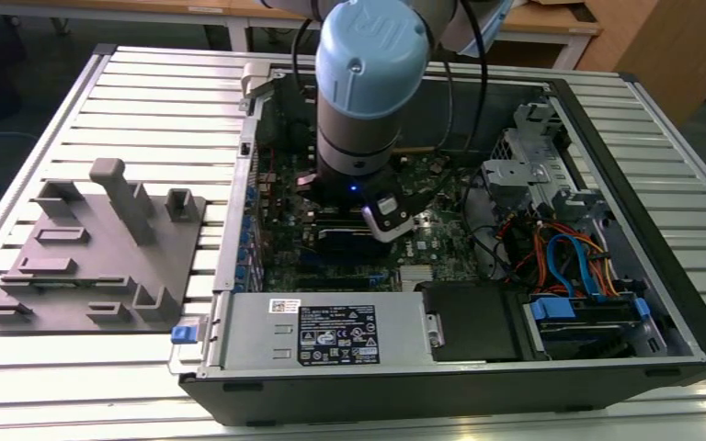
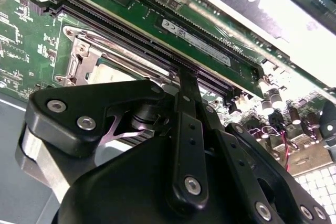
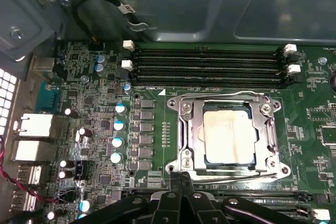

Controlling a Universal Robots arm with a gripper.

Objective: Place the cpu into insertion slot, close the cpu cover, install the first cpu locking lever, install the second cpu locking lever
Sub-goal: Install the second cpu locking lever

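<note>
Gripper: I see my black gripper point(image 3: 181, 178) with fingertips pressed together, at the socket's edge.
CPU: the small square silver-topped cpu point(image 3: 229, 136) lies in the insertion slot.
Cover: the thin silver metal cpu cover point(image 3: 185, 135) is down around the chip.
Board: the green motherboard point(image 3: 105, 108) is inside the open computer case point(image 1: 647, 230).

Exterior overlooks case; wrist views close above motherboard point(image 3: 94, 129).
</note>
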